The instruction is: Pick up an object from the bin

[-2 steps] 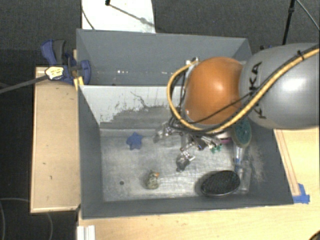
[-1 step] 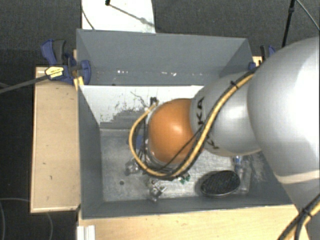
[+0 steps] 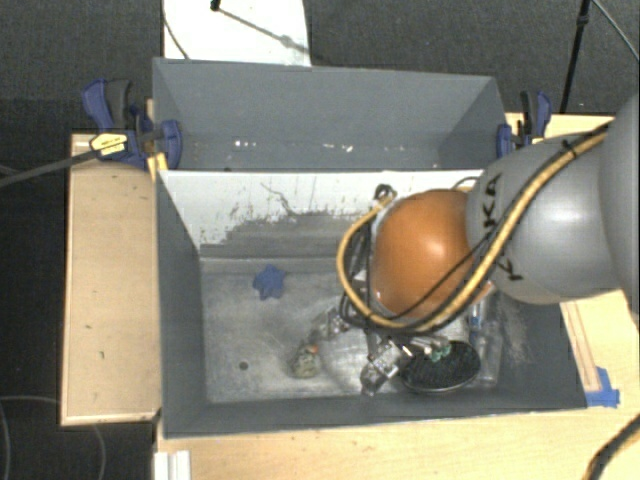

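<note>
My gripper [image 3: 372,364] hangs low over the bin floor, right of the middle and near the front wall, mostly hidden under the arm's orange cover. A small olive-brown lump [image 3: 307,360] lies on the floor just to its left. A black round disc-like thing [image 3: 443,370] with a bit of green at its upper edge lies right beside the gripper on its right, close to the front wall. Nothing shows in the gripper's grasp.
A small blue crumpled thing [image 3: 268,282] lies alone on the left half of the floor, towards the back. The arm with its orange cover and yellow-black cables reaches in from the right and hides the bin's right part.
</note>
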Motion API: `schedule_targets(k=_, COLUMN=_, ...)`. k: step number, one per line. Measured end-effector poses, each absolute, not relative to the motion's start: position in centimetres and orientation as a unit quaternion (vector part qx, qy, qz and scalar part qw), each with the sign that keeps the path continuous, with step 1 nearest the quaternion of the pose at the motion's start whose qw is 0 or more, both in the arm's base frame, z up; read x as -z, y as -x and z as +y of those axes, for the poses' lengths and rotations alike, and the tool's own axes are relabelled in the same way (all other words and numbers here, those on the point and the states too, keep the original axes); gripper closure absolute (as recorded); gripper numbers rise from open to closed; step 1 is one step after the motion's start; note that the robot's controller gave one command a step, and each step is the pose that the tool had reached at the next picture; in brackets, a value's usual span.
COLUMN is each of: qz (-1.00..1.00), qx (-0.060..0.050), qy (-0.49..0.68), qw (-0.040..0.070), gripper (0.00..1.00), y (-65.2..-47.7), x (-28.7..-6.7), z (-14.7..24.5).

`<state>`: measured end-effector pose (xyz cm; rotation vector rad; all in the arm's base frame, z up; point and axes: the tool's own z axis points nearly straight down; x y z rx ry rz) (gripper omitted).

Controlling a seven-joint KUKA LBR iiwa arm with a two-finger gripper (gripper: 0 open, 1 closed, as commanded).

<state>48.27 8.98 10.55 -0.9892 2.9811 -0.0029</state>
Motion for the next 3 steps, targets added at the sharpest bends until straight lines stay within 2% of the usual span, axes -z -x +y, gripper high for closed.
schedule_targets(k=1, qz=0.896, qx=-0.001, qy=0.444, qw=0.002, gripper=0.00, y=-50.7, x=-8.3, z=14.6)
schedule_targets(k=2, qz=0.897, qx=-0.001, qy=0.441, qw=0.002, gripper=1.00, y=-50.7, x=-8.3, z=14.5)
schedule_targets(k=3, qz=0.890, qx=0.001, qy=0.456, qw=0.006, gripper=1.00, y=-51.3, x=-25.4, z=14.8)
